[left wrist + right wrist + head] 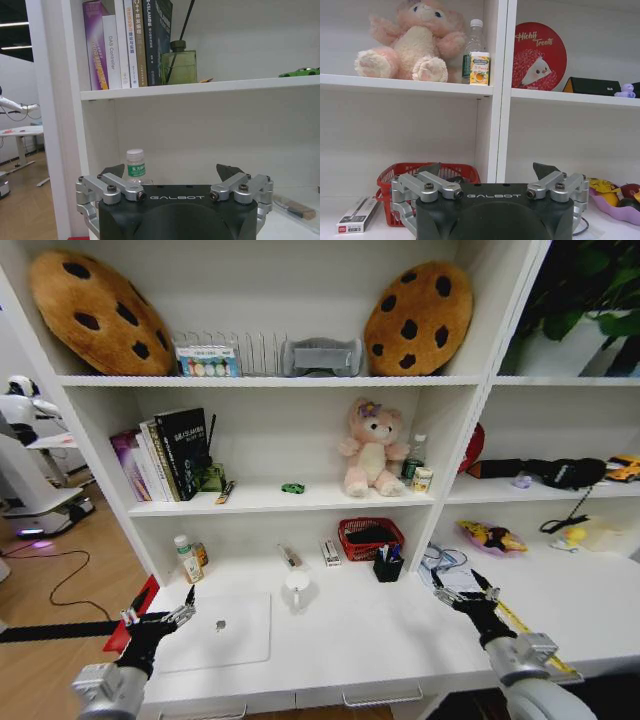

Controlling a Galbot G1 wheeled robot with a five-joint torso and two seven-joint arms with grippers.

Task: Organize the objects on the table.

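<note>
Both grippers hover over the table, nothing held.
Left gripper and right gripper have fingers spread. The laptop lies flat by the left gripper: thin, stiff, probably slippery; best gripped at an edge.

Bare desk beside laptop

Plush bear below the right cookie cushion.
</note>
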